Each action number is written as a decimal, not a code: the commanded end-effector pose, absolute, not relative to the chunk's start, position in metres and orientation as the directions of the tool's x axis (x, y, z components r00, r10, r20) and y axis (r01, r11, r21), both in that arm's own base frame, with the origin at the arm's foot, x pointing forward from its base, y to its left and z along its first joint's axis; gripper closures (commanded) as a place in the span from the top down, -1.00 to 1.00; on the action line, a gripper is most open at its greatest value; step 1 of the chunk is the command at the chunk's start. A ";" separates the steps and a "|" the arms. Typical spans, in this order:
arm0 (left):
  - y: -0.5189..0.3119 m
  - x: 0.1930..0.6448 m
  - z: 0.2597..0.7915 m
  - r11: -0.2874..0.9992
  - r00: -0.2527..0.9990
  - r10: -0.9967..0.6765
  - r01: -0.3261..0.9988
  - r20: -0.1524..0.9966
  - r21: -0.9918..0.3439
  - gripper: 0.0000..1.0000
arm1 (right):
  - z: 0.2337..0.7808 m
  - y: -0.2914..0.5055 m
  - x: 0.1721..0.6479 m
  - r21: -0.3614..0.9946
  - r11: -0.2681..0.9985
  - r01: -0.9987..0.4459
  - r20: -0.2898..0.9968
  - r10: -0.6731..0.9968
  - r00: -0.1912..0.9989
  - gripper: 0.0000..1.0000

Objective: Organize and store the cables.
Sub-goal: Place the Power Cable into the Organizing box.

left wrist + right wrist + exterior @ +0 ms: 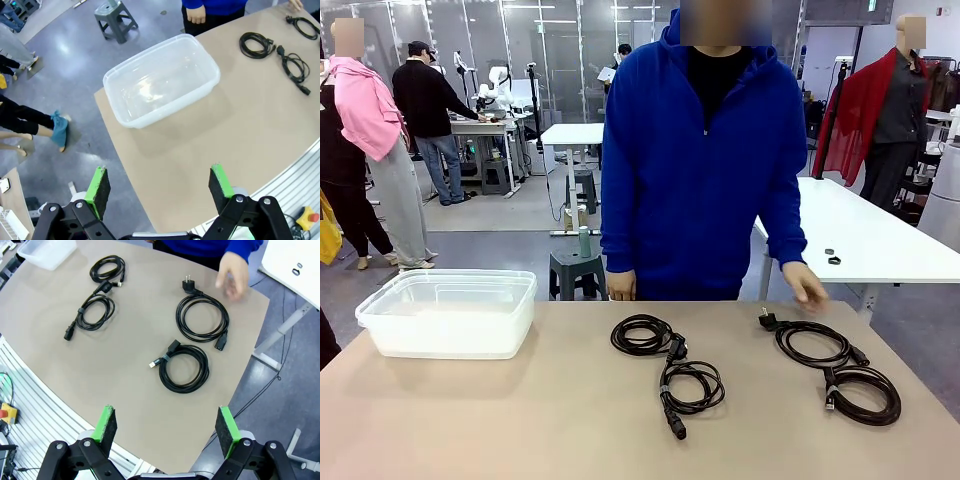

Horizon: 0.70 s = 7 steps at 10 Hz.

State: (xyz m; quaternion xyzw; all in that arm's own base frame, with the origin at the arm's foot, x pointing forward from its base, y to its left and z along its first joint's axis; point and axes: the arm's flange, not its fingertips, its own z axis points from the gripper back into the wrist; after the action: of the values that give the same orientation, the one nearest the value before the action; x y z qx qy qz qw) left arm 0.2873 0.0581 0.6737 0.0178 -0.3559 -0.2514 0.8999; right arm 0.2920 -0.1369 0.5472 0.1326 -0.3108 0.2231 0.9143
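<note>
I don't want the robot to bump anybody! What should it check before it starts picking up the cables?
1. Bin open and empty: ok.
2. Four cables coiled, lying on the table: ok.
3. Left tool open, holding nothing: ok.
4. Right tool open, holding nothing: ok.
5. Person's hand away from the cables: not ok, it hovers close to one.

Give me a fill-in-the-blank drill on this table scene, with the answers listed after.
The table holds ____ coiled cables. The clear tub is ____. The robot's left hand and right hand are both ____. The person's hoodie is ____. Answers: four, empty, open, blue.
</note>
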 end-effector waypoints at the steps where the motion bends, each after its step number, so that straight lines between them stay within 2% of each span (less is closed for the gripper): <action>1: 0.059 0.286 0.673 0.868 0.618 -0.474 0.446 0.628 0.217 1.00 | 0.548 -0.137 0.293 0.104 0.866 -0.489 0.626 0.326 0.709 1.00; 4: 0.058 0.287 0.674 0.873 0.620 -0.465 0.440 0.632 0.211 1.00 | 0.548 -0.137 0.293 0.104 0.866 -0.489 0.626 0.326 0.709 1.00; 7: 0.010 0.301 0.666 0.822 0.582 -0.527 0.535 0.620 0.197 1.00 | 0.548 -0.137 0.293 0.104 0.866 -0.489 0.626 0.326 0.709 1.00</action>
State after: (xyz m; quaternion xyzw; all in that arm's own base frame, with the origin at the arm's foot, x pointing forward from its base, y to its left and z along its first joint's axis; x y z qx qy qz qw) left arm 0.2955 0.0215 0.6674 0.0086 -0.3443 -0.2905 0.8928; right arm 0.2921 -0.1368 0.5474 0.1324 -0.3108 0.2232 0.9143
